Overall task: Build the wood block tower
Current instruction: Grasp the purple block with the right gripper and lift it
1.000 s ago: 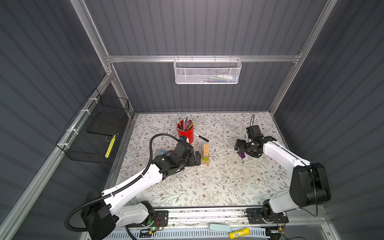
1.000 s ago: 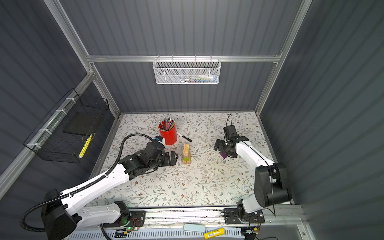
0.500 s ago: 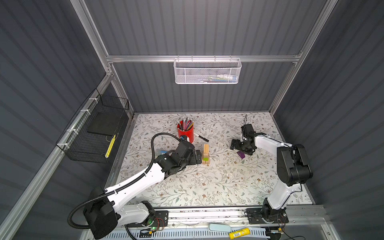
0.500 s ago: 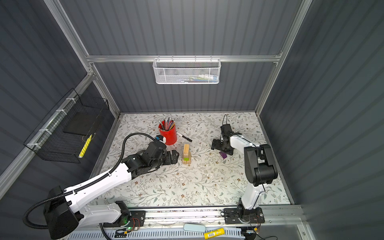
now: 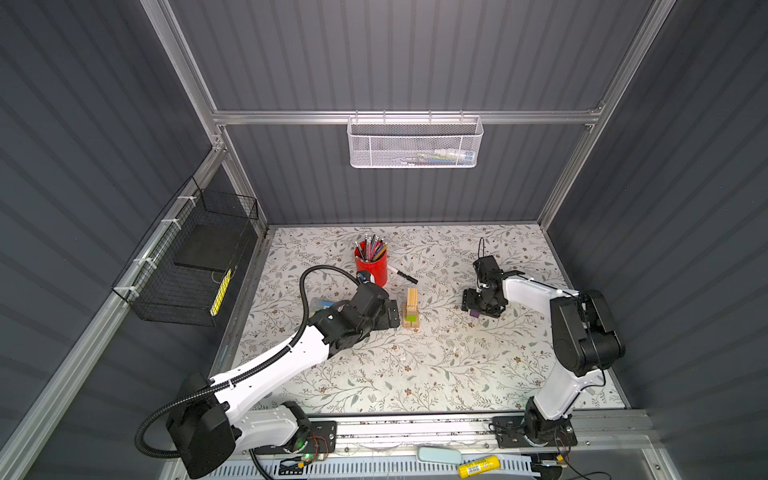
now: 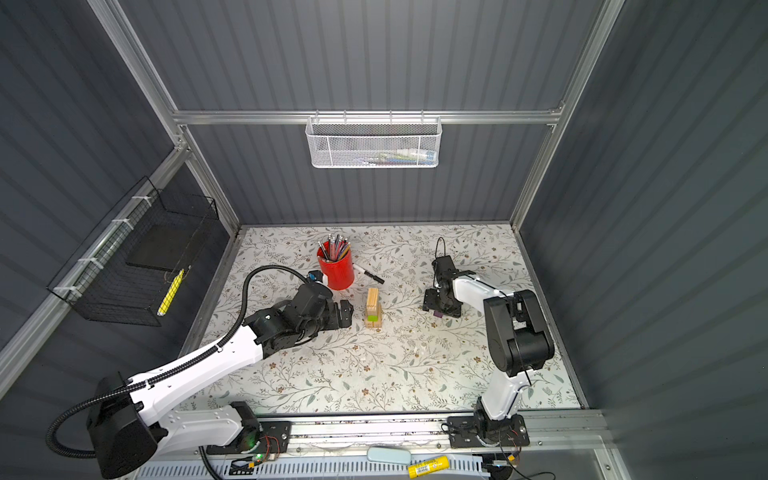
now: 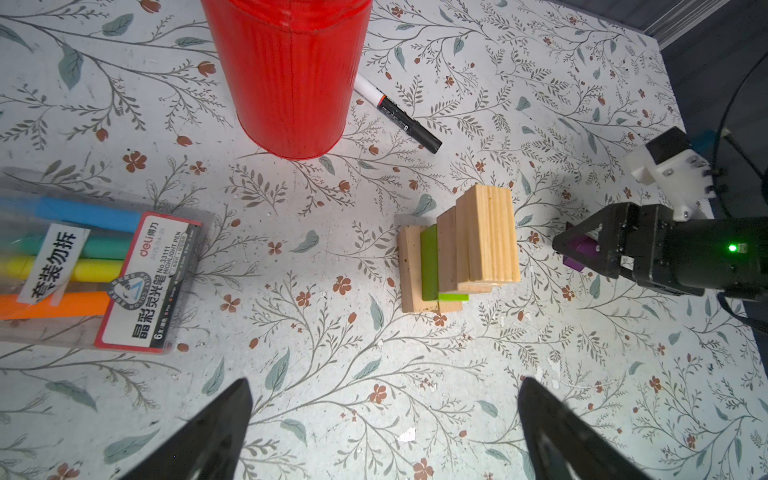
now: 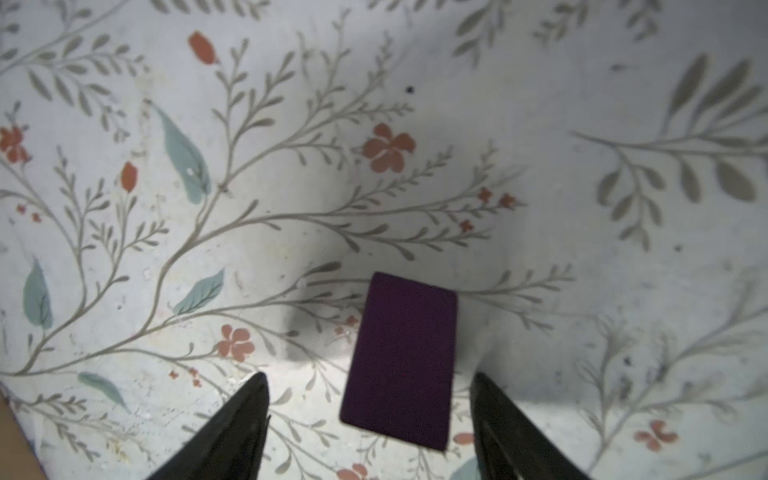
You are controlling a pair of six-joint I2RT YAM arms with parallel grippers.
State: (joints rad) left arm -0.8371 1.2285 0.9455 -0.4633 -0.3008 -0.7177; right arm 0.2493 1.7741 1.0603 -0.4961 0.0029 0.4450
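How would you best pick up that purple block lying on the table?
Probably by its two long edges, across the narrow width, coming down from above. The purple block lies flat on the table, so only its thin sides offer a pinch; the right gripper straddles them, jaws open.

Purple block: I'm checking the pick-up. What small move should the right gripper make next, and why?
Probably close the right gripper on the small purple rectangular block: it lies flat on the floral table between the open fingers, with a gap on each side, so nothing grips it yet.
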